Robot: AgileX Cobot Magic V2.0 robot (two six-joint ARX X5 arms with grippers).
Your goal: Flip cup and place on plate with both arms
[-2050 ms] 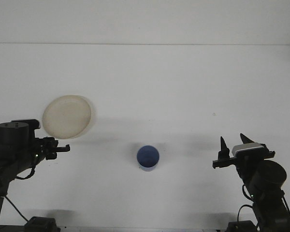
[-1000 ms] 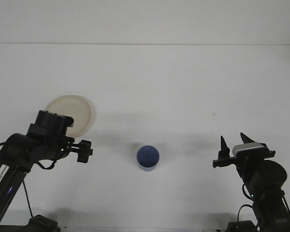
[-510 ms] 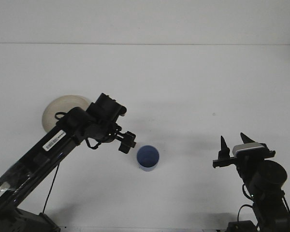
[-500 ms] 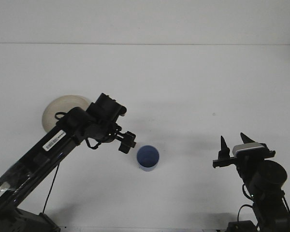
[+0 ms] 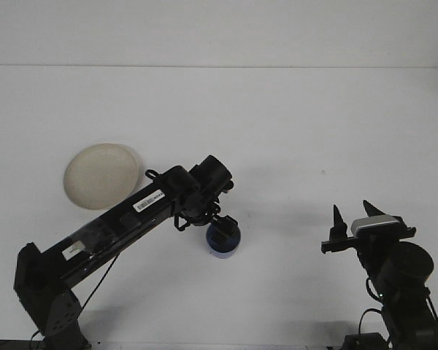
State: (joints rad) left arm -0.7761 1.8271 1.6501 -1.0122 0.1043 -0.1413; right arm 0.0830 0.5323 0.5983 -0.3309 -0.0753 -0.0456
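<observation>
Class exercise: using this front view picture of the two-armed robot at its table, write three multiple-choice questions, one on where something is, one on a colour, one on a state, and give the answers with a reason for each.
1. Where is the plate?
A. Left of the cup, further back
B. On top of the cup
C. Beside the right arm

2. What colour is the cup?
A. Red
B. Blue
C. Green

3. How is the right gripper?
A. Shut on the cup
B. Shut on the plate
C. Open and holding nothing

Answers:
1 A: the plate lies on the table, to the left of and beyond the cup.
2 B: the cup's visible wall and rim are blue.
3 C: the right gripper stands with its fingers spread, far from both things, while the left gripper is over the cup.
</observation>
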